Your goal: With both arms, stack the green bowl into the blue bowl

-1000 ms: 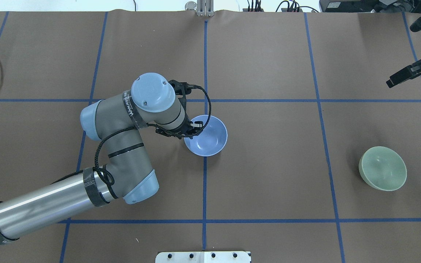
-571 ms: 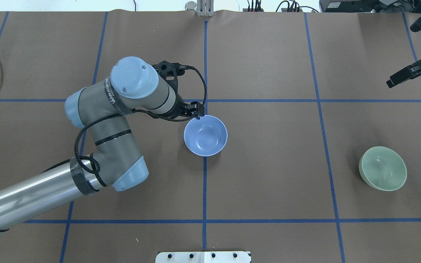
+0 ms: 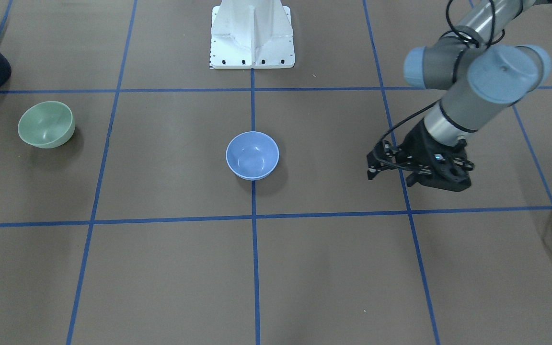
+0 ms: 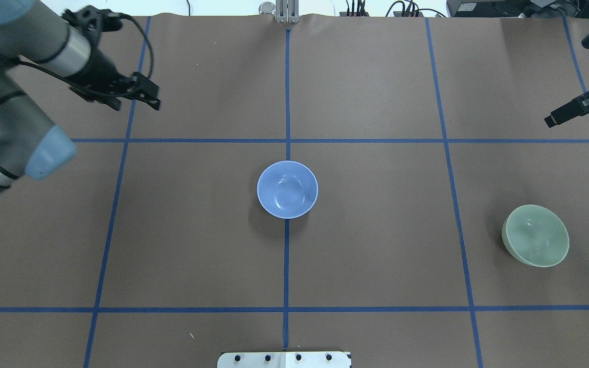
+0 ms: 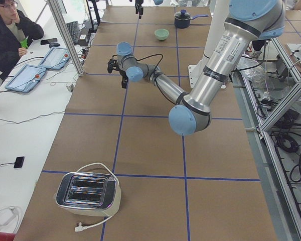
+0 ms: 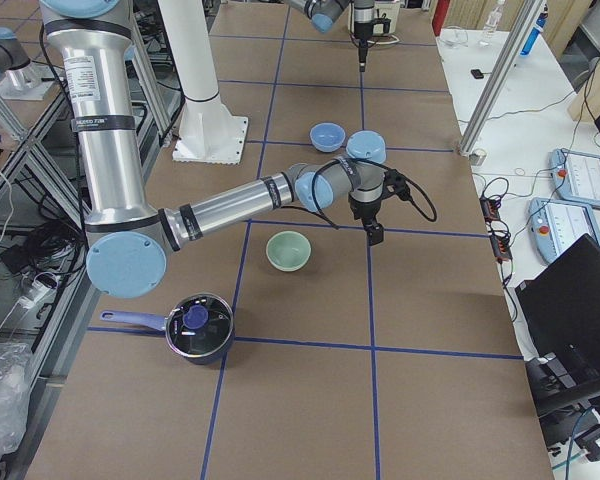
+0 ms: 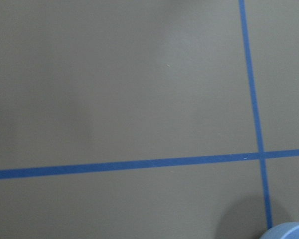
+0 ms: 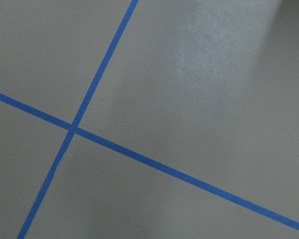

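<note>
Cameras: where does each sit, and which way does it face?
Front-facing: across the table, facing the robot's base; left gripper at right.
Overhead: behind the robot, looking forward and down; right gripper top right.
Exterior left: table's end, looking along it; left arm near.
Exterior right: other end; right arm near.
Left wrist: looks down; blue bowl at corner; no arm.
Right wrist: looks down at tape lines; no arm.
Shared: front-facing and overhead both show the green bowl.

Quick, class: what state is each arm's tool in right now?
Black two-finger left tool: open, holding nothing.
Black two-finger right tool: open.
</note>
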{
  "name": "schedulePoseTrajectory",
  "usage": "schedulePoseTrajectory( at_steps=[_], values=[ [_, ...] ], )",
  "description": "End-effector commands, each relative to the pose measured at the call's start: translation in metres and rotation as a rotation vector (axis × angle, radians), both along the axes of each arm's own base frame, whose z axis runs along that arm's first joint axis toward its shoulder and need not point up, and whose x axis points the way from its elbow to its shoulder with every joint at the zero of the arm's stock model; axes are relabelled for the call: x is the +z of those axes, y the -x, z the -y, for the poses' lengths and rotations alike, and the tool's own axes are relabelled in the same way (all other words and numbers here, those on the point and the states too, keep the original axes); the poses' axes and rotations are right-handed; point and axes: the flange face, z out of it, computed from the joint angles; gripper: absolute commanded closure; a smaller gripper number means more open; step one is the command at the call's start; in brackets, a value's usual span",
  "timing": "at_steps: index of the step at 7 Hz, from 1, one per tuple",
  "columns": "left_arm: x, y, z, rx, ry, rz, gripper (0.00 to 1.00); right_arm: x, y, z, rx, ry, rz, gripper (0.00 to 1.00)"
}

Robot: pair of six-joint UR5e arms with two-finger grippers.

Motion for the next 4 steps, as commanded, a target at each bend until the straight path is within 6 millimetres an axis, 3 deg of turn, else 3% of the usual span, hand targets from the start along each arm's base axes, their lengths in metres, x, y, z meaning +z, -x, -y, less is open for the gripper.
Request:
schedulePoseTrajectory(
  at_steps=[1, 2, 4],
  values=[
    [0.084, 0.127, 0.015, 0.112, -0.118, 0.156, 0.02, 0.015, -0.003, -0.028, -0.030, -0.026, 0.049, 0.00],
    [0.128, 0.183, 0.012, 0.173, -0.160, 0.220, 0.02, 0.026, 0.002, -0.043, -0.052, -0.035, 0.053, 0.00],
    [0.251, 0.319, -0.035, 0.231, -0.181, 0.286, 0.02, 0.050, 0.019, -0.073, -0.103, -0.048, 0.052, 0.00]
  ],
)
